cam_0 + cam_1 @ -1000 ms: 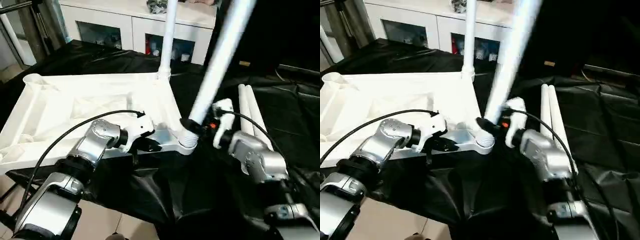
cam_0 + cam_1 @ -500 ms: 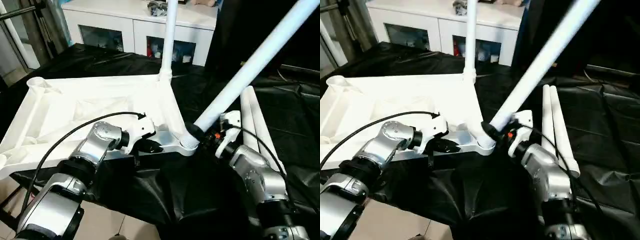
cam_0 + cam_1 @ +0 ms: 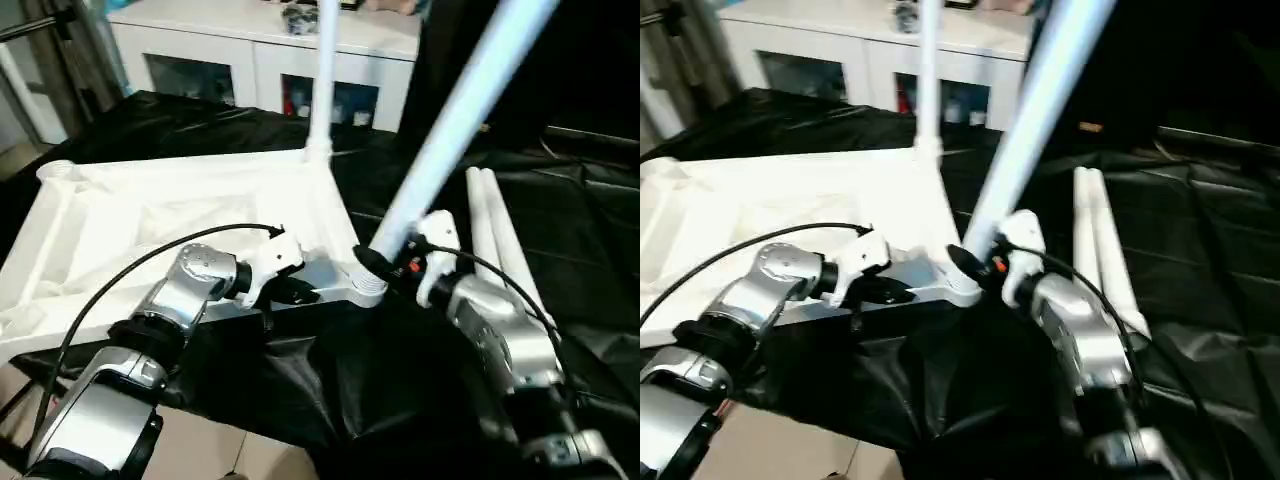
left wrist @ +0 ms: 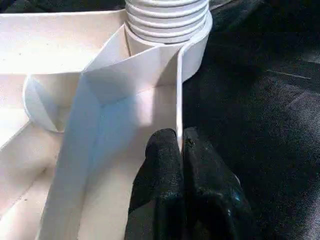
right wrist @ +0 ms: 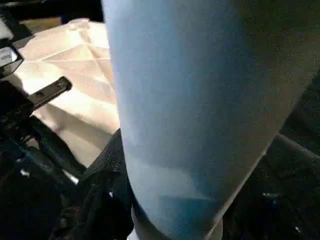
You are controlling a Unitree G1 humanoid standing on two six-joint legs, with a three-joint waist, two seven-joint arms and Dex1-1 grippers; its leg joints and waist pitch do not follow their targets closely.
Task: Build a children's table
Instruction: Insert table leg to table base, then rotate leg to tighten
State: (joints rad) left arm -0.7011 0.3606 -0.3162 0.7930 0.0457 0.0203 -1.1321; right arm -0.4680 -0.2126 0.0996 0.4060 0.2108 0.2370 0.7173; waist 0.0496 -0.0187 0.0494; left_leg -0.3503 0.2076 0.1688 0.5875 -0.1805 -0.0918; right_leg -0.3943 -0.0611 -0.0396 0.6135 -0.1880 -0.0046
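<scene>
Tabletop [image 3: 150, 215] lies upside down on the desk [image 3: 600, 250], its near rim pinched by the closed left claw [image 4: 181, 150], while the right claw [image 3: 385, 262] grips a tilted leg [image 3: 450, 120] at the corner socket [image 3: 368, 285]; that slant may cross-thread or jam it.

Upturned white tabletop [image 3: 180, 215], tilted leg [image 3: 450, 130]
</scene>
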